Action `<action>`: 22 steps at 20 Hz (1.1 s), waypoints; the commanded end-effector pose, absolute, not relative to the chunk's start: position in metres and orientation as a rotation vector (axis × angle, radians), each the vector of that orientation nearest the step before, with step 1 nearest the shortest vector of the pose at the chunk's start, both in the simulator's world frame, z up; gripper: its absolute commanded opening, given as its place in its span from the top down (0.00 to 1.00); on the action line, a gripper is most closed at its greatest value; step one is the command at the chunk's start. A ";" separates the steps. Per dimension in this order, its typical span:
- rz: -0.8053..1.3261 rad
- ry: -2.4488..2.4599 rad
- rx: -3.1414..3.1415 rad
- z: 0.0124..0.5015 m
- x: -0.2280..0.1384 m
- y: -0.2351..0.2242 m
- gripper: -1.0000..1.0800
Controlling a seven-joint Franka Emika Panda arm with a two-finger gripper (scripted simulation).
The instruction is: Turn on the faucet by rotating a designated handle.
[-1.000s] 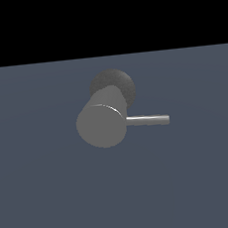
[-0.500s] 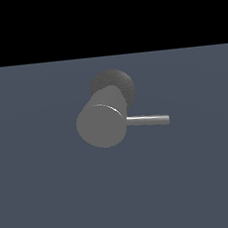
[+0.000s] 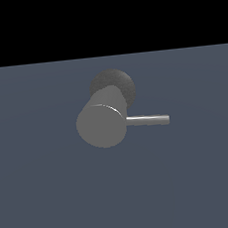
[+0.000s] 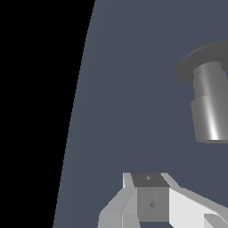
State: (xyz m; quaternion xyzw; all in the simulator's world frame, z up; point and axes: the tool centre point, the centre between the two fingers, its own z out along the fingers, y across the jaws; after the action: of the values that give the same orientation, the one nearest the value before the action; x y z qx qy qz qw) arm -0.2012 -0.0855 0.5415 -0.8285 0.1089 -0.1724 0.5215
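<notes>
The faucet [image 3: 102, 123] is a thick matte grey cylinder with its flat round end facing the exterior camera. It rises from a darker speckled round base [image 3: 115, 82]. The handle [image 3: 147, 120], a thin grey rod, sticks out sideways toward the exterior view's right. The wrist view shows the faucet [image 4: 209, 111] on its base [image 4: 198, 64]; the handle is hidden there. My gripper [image 4: 150, 180] shows only in the wrist view, as white fingers around a grey pad. It is well apart from the faucet and holds nothing. How wide its jaws stand is unclear.
A flat blue-grey floor [image 3: 49, 192] surrounds the faucet on all sides. Black background lies beyond its far edge. The arm does not appear in the exterior view.
</notes>
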 end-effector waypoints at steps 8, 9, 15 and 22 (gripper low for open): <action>-0.424 0.282 -1.977 0.540 -0.200 -0.092 1.00; -0.427 0.282 -1.969 0.541 -0.200 -0.093 1.00; -0.456 0.280 -1.891 0.546 -0.199 -0.100 1.00; -0.512 0.282 -1.720 0.555 -0.195 -0.118 1.00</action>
State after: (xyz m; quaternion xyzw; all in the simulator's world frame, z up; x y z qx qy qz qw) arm -0.1959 -0.1134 0.5532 -0.7605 0.1210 -0.2150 0.6006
